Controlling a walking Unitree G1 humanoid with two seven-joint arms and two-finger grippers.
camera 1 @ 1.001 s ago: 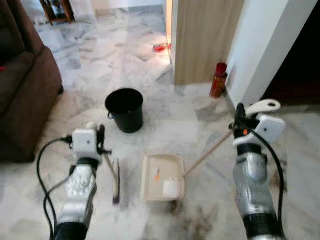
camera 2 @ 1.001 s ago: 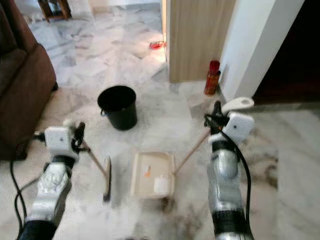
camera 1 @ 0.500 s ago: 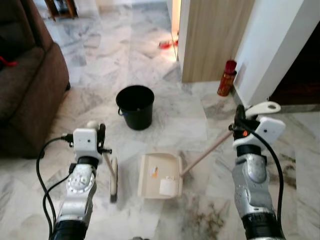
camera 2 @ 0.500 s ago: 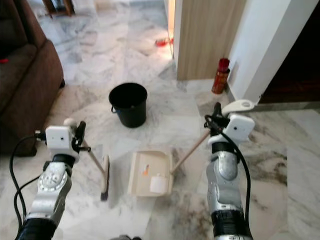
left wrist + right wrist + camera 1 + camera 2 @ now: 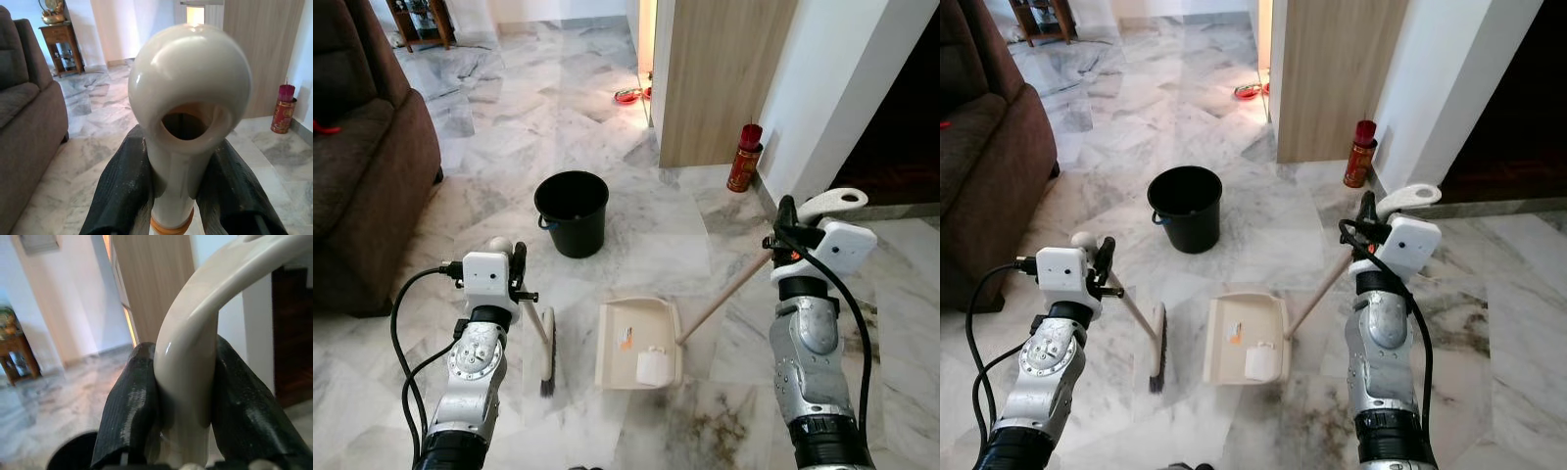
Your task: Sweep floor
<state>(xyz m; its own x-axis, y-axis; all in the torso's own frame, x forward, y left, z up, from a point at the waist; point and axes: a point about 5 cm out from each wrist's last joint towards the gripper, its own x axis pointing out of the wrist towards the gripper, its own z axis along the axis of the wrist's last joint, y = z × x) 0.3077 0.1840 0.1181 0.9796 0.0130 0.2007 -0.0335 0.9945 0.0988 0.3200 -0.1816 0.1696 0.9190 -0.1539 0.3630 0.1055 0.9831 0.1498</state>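
While I stood on the marble floor (image 5: 636, 235), my left end effector (image 5: 514, 269) was clamped around the rounded top of the broom (image 5: 546, 348), whose brush head rested on the tiles just left of the dustpan (image 5: 636, 343). My right end effector (image 5: 785, 227) gripped the dustpan's long handle near its curved end, the part just below the pale loop pinched between both black fingers (image 5: 129, 406). Inside the pan lay a small white piece (image 5: 653, 367) and an orange scrap (image 5: 626, 341). A black bucket (image 5: 572, 212) stood beyond the pan, a brown sofa (image 5: 362, 166) to my left, and a red can (image 5: 742, 157) beside the white wall.
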